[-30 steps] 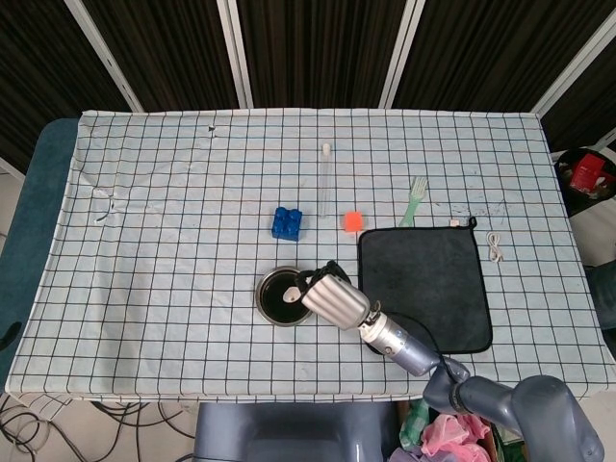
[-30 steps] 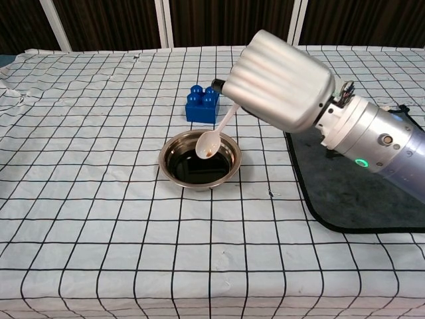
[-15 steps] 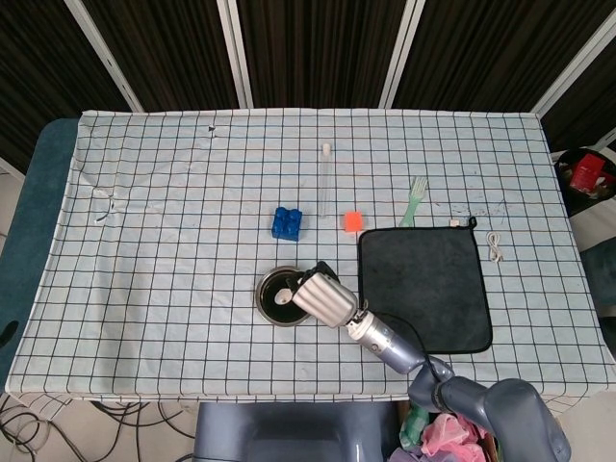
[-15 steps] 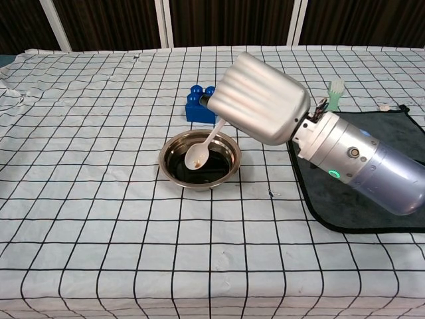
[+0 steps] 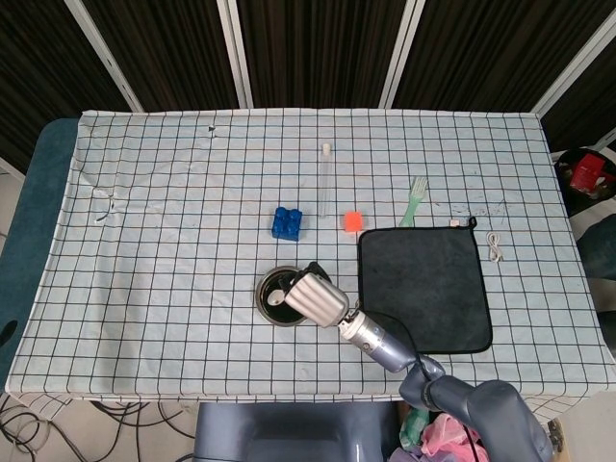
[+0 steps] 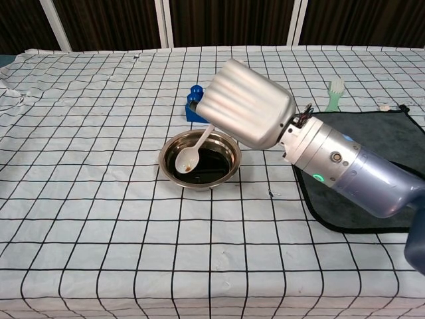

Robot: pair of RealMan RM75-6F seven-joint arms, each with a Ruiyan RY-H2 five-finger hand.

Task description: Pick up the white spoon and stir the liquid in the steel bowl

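Observation:
The steel bowl point(image 6: 199, 159) point(image 5: 282, 295) holds dark liquid and sits near the table's front middle. My right hand point(image 6: 246, 103) point(image 5: 318, 298) hovers over the bowl's right side and holds the white spoon point(image 6: 192, 151) point(image 5: 276, 296) by its handle. The spoon slants down to the left, and its scoop lies in the liquid near the bowl's left side. Its fingers are hidden behind the back of the hand. My left hand is in neither view.
A blue brick point(image 5: 286, 222) point(image 6: 193, 105) stands just behind the bowl. A black cloth mat point(image 5: 423, 287) point(image 6: 372, 166) lies to the right, under my forearm. Farther back lie an orange cube point(image 5: 352, 221), a green fork point(image 5: 415, 199) and a clear tube point(image 5: 326, 178).
My right hand has moved left over the bowl. The spoon's scoop has swept from the bowl's middle to its left side, lower into the liquid.

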